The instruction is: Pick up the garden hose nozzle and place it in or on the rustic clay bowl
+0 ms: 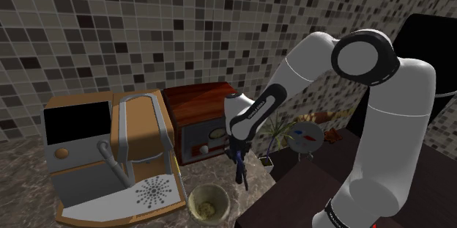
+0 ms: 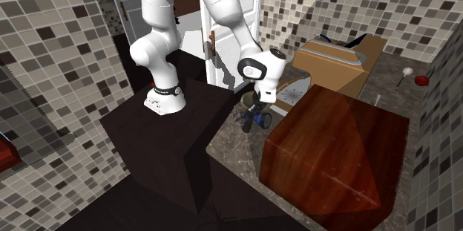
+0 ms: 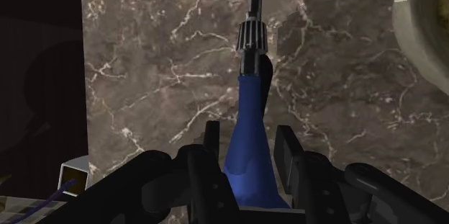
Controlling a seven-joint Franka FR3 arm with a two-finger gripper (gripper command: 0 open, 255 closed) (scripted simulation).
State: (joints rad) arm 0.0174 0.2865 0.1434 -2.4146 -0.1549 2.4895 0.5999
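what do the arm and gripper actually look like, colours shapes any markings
The arm is white, built from fat rounded links, with dark rings at the joints and a dark stripe along the slim link near the wrist. A black band with small pale markings circles its foot. The gripper is all black: a blocky body ending in two flat, squared fingers. No loose cables show.

Opposed exterior views sharing the countertop (image 1: 18, 182)

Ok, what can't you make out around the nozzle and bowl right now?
Shoulder view: what lies in the bowl is too small to name.
Wrist view: frame edge cuts off the bowl; the gripper hides the rear of the nozzle.
Gap between nozzle tip and counter: unclear.
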